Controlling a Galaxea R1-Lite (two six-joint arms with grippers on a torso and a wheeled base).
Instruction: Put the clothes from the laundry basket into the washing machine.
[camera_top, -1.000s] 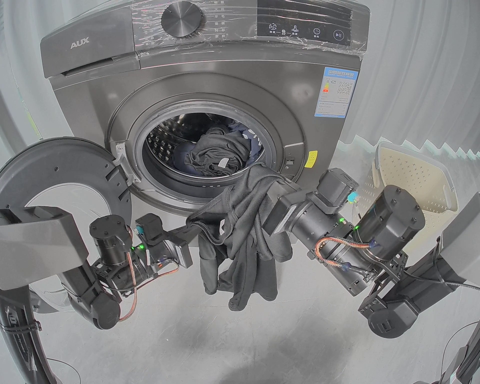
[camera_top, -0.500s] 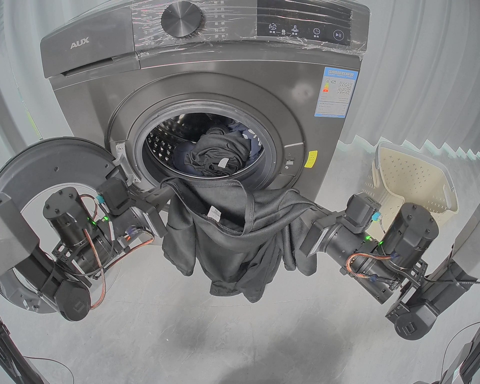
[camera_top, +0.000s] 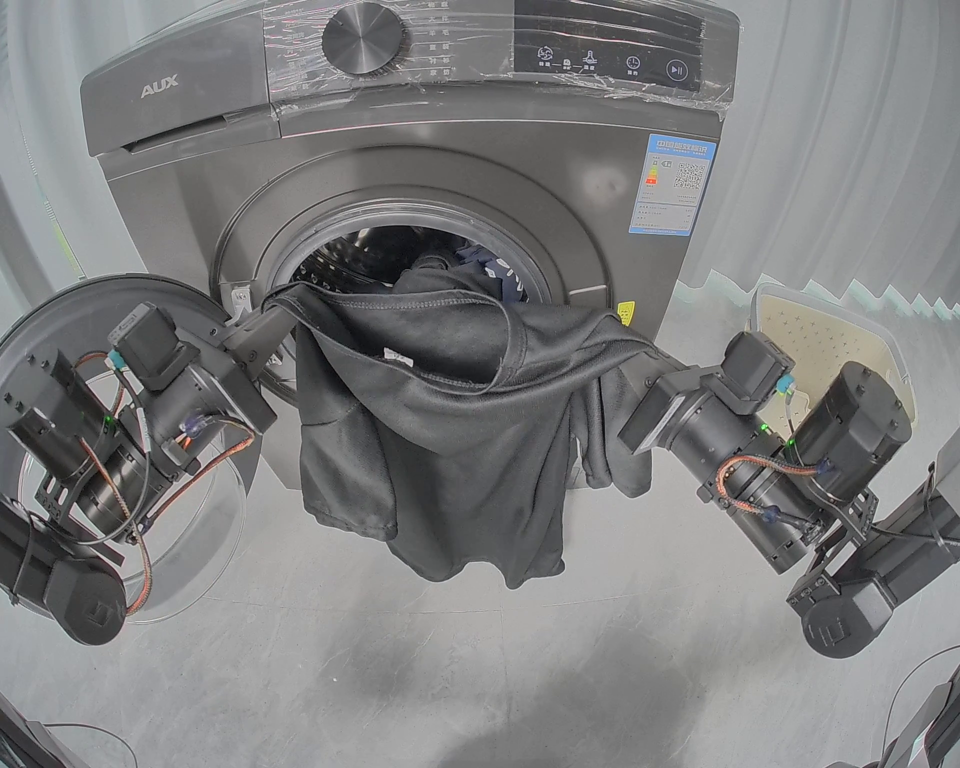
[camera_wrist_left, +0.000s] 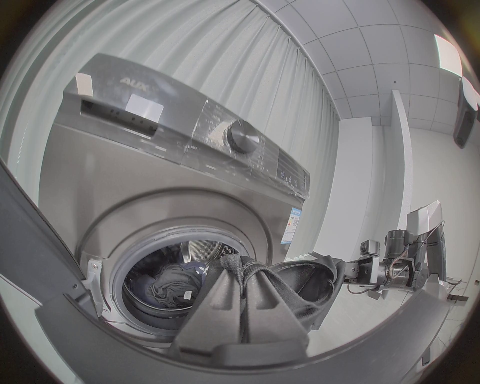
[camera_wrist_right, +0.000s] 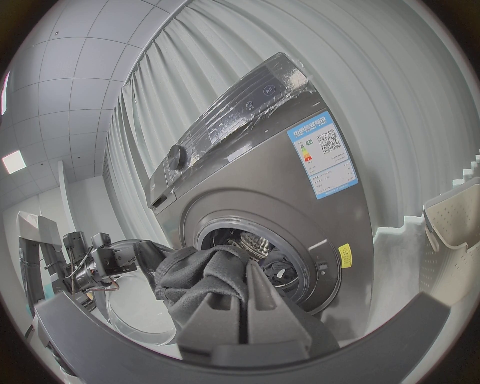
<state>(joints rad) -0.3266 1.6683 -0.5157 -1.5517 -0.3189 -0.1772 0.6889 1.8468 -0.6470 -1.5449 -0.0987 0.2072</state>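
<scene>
The washing machine stands on the floor with a curtain behind it and its door swung open to the left. Clothes lie inside the drum. A garment hangs stretched before the opening. The left claw pinches one end by the door hinge, and the right claw pinches the other at the opening's right. The laundry basket stands right of the machine, behind the right arm.

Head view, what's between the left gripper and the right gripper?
A black shirt, stretched from left gripper to right gripper before the open washing machine, as the head view shows.
</scene>
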